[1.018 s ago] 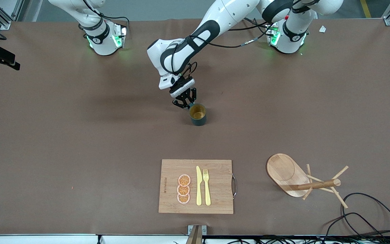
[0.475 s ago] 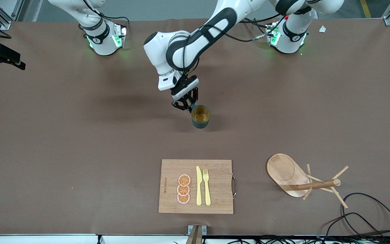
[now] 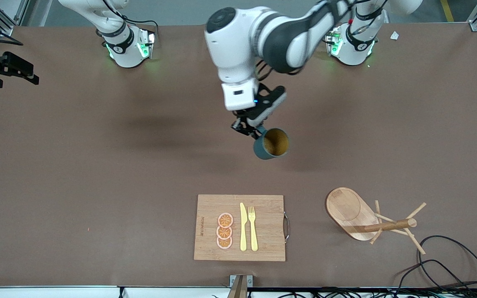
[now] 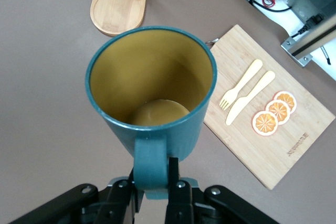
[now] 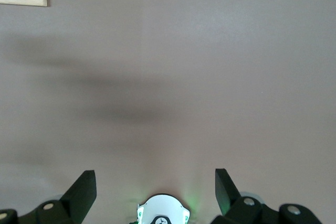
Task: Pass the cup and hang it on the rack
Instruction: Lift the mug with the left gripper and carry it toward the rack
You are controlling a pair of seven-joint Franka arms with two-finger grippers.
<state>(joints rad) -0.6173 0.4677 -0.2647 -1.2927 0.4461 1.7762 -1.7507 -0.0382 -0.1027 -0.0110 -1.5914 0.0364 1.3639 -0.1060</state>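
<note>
The dark teal cup (image 3: 271, 145) with its mustard-yellow inside hangs tilted in the air over the middle of the table. My left gripper (image 3: 251, 130) is shut on its loop handle. In the left wrist view the cup (image 4: 152, 87) fills the middle, and the left gripper (image 4: 152, 169) clamps the handle from both sides. The wooden rack (image 3: 348, 211) sits nearer the front camera, toward the left arm's end; its oval base (image 4: 118, 1) also shows in the left wrist view. My right gripper (image 3: 25, 74) waits open over the table's edge at the right arm's end, and the right gripper (image 5: 155, 182) holds nothing.
A bamboo cutting board (image 3: 238, 227) with a yellow knife, a fork and orange slices lies near the front edge, beside the rack. Black cables (image 3: 449, 256) curl on the table by the rack. The right arm's base (image 5: 163, 211) shows under its gripper.
The left arm has lifted the cup off the table, carried it toward the left arm's end and tilted it. The right gripper has drifted slightly.
</note>
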